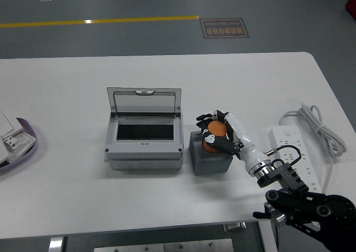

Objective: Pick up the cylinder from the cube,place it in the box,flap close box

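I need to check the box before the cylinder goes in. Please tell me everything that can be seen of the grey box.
The grey box looks like a plastic enclosure, rectangular, with a pale grey body and small screws at its front corners. Its hinged lid, a grey frame around a clear window, stands open and upright at the far side. The opening shows a dark inside; nothing is visible in it. It rests flat on the white table, just left of the dark cube, with a narrow gap. Nothing else touches it.

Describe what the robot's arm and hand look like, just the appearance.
Only the right arm shows: chunky black jointed segments near the shoulder end, then a silver metal wrist ring and a glossy white forearm shell. The right hand has black, segmented fingers with dark linkages and thin dark cables at the wrist. No markings are legible.
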Motion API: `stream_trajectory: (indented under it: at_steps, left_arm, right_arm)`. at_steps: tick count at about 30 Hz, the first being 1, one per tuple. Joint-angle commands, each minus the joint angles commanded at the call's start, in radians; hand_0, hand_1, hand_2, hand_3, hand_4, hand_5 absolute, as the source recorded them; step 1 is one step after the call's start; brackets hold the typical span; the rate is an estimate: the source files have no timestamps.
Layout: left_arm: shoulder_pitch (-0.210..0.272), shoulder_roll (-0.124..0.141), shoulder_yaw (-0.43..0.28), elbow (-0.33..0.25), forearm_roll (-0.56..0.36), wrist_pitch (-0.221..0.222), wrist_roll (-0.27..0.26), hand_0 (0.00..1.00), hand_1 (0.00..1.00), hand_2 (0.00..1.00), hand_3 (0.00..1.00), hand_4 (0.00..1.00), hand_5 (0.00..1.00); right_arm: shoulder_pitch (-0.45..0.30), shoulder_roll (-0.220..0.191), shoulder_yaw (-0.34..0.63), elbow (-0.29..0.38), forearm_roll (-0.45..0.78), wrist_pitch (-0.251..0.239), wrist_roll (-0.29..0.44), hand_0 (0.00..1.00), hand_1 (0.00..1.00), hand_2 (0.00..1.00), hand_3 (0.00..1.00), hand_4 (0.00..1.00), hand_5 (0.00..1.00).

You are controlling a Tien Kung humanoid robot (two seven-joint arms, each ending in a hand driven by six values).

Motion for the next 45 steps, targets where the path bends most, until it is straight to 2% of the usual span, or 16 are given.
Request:
stream_trajectory:
  at_steps: [1,7,9,19,20,21,25,26,38,45]
  left_arm:
    - [0.000,0.000,0.000,0.000,-0.001,0.001,-0.001,0.512,0.558,0.566,0.591,0.713,0.228]
    - [0.001,0.000,0.001,0.000,-0.004,0.004,-0.008,0.512,0.558,0.566,0.591,0.713,0.228]
    - [0.001,0.000,0.001,0.000,-0.005,0.006,-0.009,0.512,0.558,0.566,0.591,0.713,0.229]
    - [-0.001,0.000,0.006,-0.001,-0.011,0.011,-0.020,0.512,0.556,0.565,0.593,0.712,0.228]
    - [-0.001,0.000,0.005,-0.001,-0.011,0.012,-0.020,0.512,0.557,0.566,0.591,0.713,0.230]
    - [0.000,0.000,0.005,-0.001,-0.010,0.012,-0.020,0.512,0.557,0.566,0.591,0.713,0.230]
    - [0.004,-0.001,-0.001,-0.001,-0.004,0.013,-0.017,0.512,0.557,0.566,0.591,0.713,0.230]
    - [0.004,-0.001,-0.002,0.000,-0.002,0.013,-0.017,0.511,0.557,0.566,0.591,0.716,0.234]
    - [0.005,-0.001,-0.002,0.000,-0.003,0.015,-0.017,0.510,0.556,0.565,0.592,0.716,0.244]
    - [0.005,-0.004,-0.005,-0.001,0.003,0.014,-0.015,0.509,0.556,0.565,0.591,0.717,0.248]
  right_arm:
    - [-0.002,0.000,0.003,0.001,-0.001,-0.004,0.002,0.478,0.538,0.501,0.481,0.002,0.002]
    - [-0.014,0.010,0.036,0.006,-0.030,-0.031,0.004,0.478,0.538,0.501,0.481,0.002,0.002]
    - [-0.012,0.019,0.048,0.012,-0.047,-0.031,-0.003,0.455,0.518,0.479,0.442,0.002,0.002]
    - [0.026,0.107,0.070,0.028,-0.152,-0.031,-0.054,0.441,0.498,0.463,0.419,0.002,0.002]
    - [0.026,0.111,0.071,0.028,-0.157,-0.031,-0.055,0.318,0.355,0.421,0.375,0.002,0.002]
    - [0.025,0.113,0.072,0.028,-0.160,-0.031,-0.056,0.318,0.355,0.421,0.375,0.002,0.002]
    - [0.024,0.109,0.075,0.031,-0.172,-0.031,-0.060,0.318,0.355,0.421,0.375,0.002,0.002]
    - [0.023,0.108,0.077,0.031,-0.176,-0.031,-0.062,0.173,0.248,0.376,0.333,0.002,0.002]
    - [0.018,0.076,0.094,0.019,-0.168,-0.031,-0.063,0.172,0.252,0.368,0.331,0.002,0.002]
    - [0.013,0.072,0.095,0.014,-0.156,-0.031,-0.053,0.182,0.254,0.368,0.331,0.002,0.002]
